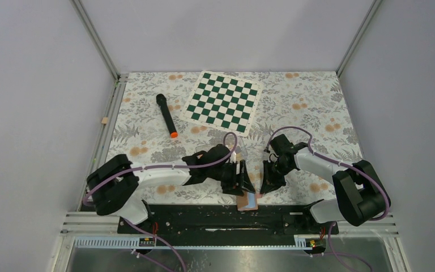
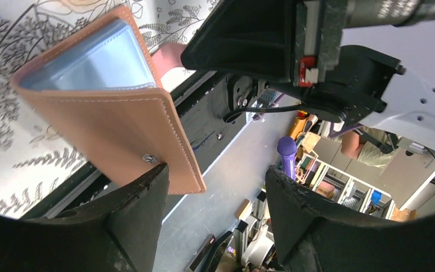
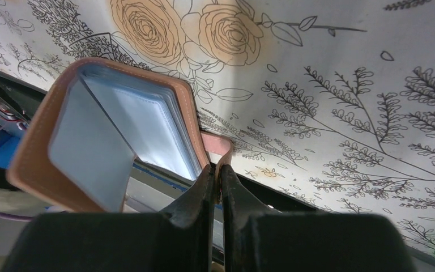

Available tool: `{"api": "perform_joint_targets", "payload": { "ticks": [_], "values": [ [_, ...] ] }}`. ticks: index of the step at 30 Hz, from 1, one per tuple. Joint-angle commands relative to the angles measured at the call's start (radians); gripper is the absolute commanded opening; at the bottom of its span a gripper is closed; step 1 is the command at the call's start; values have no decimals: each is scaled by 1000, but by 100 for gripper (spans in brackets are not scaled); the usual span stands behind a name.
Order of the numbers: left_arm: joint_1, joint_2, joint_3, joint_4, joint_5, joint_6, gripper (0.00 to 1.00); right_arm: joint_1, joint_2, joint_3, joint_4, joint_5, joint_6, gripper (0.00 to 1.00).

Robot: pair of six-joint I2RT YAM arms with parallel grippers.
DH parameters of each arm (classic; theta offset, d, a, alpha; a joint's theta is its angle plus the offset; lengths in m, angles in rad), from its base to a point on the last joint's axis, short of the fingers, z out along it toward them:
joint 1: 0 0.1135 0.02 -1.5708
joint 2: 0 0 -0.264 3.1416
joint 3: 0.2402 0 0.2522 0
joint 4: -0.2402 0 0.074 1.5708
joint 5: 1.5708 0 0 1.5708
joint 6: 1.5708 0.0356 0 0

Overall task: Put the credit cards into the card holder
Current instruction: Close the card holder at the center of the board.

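Support for the wallet comes from one side only. The left fingers (image 2: 141,209) are released, spread wide with nothing between them. One tip appears to touch the lower corner of the card holder (image 2: 107,124), probably to steady the cover so a pocket is reachable. The card holder hangs open like a book between the two arms, at the near edge of the surface (image 3: 328,85) and partly over the black rail (image 1: 192,214). The right fingers (image 3: 201,198) are clenched on its small pinkish tab (image 3: 218,148), which seems to be what keeps it lifted and fanned. Outside it is tan and leather-like, with pale stitching and a metal snap; inside is a stack of clear bluish sleeves. No credit cards can be made out in any view.
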Motion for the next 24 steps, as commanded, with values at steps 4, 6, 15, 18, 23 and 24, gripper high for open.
{"api": "perform_joint_targets", "payload": {
  "ticks": [4, 6, 15, 18, 23, 24],
  "values": [
    [-38, 174, 101, 22, 27, 27, 63, 14, -42, 29, -20, -21, 9, 0],
    [-40, 195, 107, 24, 17, 27, 63, 15, -74, 31, -26, -20, 11, 0],
    [-42, 227, 104, 23, -7, 36, 30, 15, -133, 34, 19, -138, 15, 0],
    [-42, 237, 132, -58, -32, 73, 18, 17, -112, 34, 40, -154, 23, 0],
    [-47, 264, 208, -245, -87, 148, 0, 43, -75, 33, 65, -152, 37, 4],
    [-47, 273, 222, -273, -95, 160, 0, 50, -73, 31, 72, -151, 41, 6]
  ]
}}
